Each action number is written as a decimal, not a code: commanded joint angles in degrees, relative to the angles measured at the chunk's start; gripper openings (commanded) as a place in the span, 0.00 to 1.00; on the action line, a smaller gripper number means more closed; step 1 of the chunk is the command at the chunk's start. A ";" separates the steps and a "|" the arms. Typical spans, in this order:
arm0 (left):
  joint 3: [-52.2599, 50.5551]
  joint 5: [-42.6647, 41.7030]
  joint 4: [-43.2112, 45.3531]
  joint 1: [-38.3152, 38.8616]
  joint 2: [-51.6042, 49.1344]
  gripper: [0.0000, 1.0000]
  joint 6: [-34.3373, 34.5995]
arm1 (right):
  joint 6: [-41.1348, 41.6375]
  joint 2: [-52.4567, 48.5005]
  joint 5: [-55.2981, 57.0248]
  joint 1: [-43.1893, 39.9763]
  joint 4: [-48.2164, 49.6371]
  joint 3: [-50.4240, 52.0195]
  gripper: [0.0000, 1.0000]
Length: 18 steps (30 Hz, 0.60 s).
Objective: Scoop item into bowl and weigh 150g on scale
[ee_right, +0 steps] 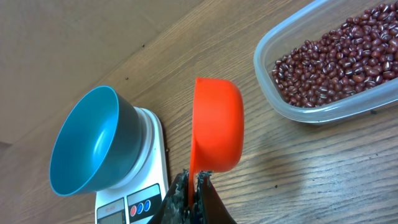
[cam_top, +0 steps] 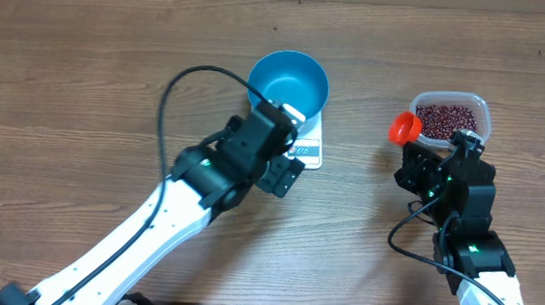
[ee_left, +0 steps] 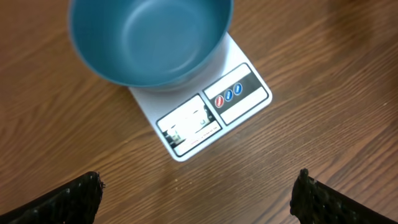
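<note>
The blue bowl (cam_top: 289, 84) (ee_left: 149, 38) (ee_right: 90, 141) stands empty on the white scale (cam_top: 309, 148) (ee_left: 239, 93) (ee_right: 149, 149), whose display edge faces the front. My left gripper (cam_top: 278, 143) (ee_left: 199, 199) hovers open just in front of the scale, its fingers (ee_left: 68, 202) wide apart with nothing between them. My right gripper (cam_top: 418, 159) (ee_right: 194, 186) is shut on the handle of an orange scoop (cam_top: 404, 128) (ee_right: 216, 124), held on its side beside the clear tub. The item, small red-brown beans (cam_top: 446, 118) (ee_right: 339, 59), fills that tub.
The clear plastic tub (cam_top: 482, 115) (ee_right: 311, 115) sits at the right on the wooden table (cam_top: 83, 89). A black cable (cam_top: 170, 96) loops left of the bowl, and another cable (cam_top: 408, 222) curls beside the right arm.
</note>
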State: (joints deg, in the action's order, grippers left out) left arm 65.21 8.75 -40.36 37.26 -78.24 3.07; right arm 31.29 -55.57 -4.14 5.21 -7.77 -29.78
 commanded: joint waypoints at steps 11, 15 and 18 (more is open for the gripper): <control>0.07 -1.60 -0.85 -5.33 13.79 1.00 2.16 | 0.15 0.15 0.68 -0.46 0.39 -0.61 0.04; 0.07 -5.62 0.85 -6.29 13.86 1.00 1.77 | 0.13 0.15 0.66 -0.46 0.39 -0.61 0.04; 0.07 -5.35 0.52 -6.73 13.86 1.00 1.62 | 0.15 0.15 0.68 -0.48 0.39 -0.61 0.04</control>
State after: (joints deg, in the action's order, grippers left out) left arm 65.21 5.37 -39.83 31.11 -65.23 4.34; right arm 31.29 -55.57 -4.08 5.23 -7.75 -29.78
